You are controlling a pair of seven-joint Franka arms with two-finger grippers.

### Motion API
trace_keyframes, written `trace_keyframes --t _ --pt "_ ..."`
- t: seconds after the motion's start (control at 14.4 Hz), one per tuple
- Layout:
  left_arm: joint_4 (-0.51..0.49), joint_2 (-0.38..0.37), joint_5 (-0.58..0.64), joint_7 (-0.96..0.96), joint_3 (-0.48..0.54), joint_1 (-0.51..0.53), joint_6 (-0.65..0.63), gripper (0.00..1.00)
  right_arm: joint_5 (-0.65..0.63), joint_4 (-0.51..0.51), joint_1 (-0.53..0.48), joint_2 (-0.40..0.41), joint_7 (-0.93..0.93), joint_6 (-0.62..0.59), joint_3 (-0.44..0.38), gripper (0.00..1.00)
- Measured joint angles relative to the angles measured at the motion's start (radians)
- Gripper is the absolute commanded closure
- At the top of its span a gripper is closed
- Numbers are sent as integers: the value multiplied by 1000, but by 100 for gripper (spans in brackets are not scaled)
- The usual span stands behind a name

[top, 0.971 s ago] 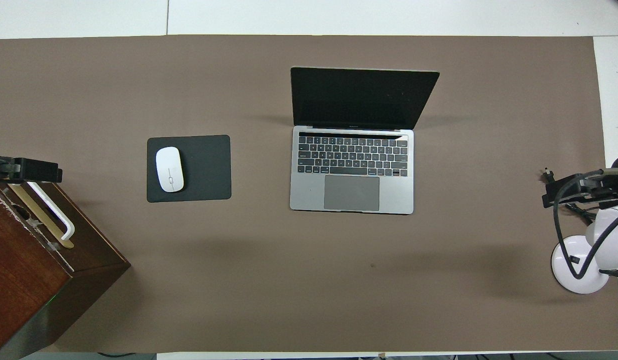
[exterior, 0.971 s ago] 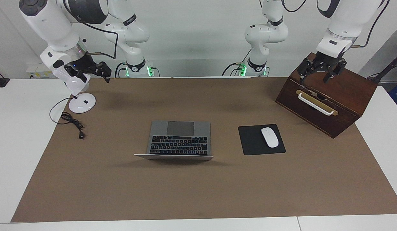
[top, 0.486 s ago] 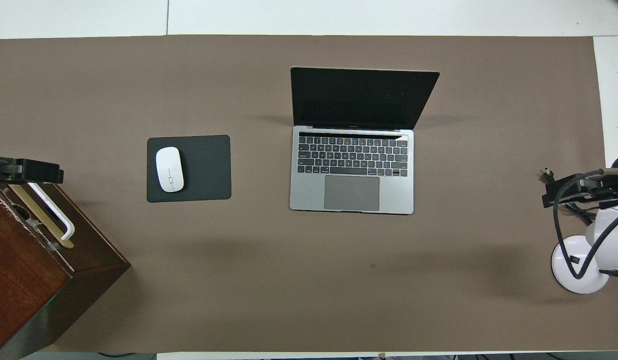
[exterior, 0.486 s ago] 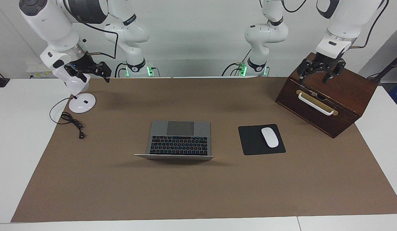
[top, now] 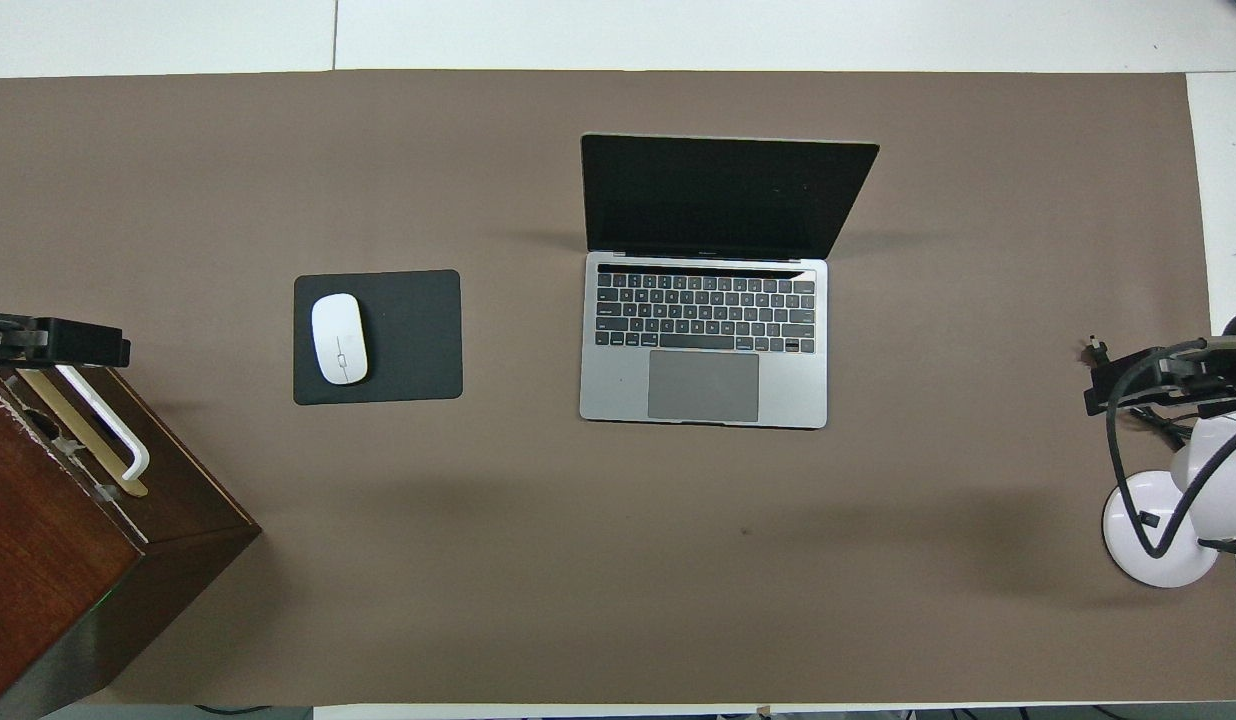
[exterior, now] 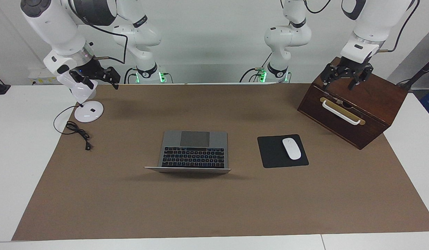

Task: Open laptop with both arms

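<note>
1. The laptop (exterior: 194, 150) sits open in the middle of the brown mat that covers the surface (exterior: 214, 208). Its black keyboard and grey trackpad face up, and its dark screen (top: 723, 195) stands tilted back on the edge farther from the robots.
2. A black mouse pad (exterior: 282, 151) lies beside the laptop, toward the left arm's end of the surface, apart from it. A white mouse (exterior: 291, 148) rests on the pad.
3. A dark wooden box (exterior: 353, 104) with a white handle (exterior: 340, 112) on a brass plate stands at the left arm's end, nearer to the robots than the mouse pad.
4. The left gripper (exterior: 346, 82) hangs over the top of that box, fingers pointing down, its jaws spread apart and holding nothing. It is well apart from the laptop.
5. The right gripper (exterior: 110, 78) is up in the air over the mat's corner at the right arm's end, beside a white desk lamp with a round base (exterior: 89, 111). Its jaws are spread apart.
6. A black cable (exterior: 77, 131) trails from the lamp's base, its plug end lying on the mat.
7. Neither gripper touches the laptop.
</note>
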Motion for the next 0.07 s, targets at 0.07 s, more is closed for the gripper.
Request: trace_keyframes --t 0.07 --pt "0 0 0 0 -1 0 0 0 0 0 0 0 0 0 0 0"
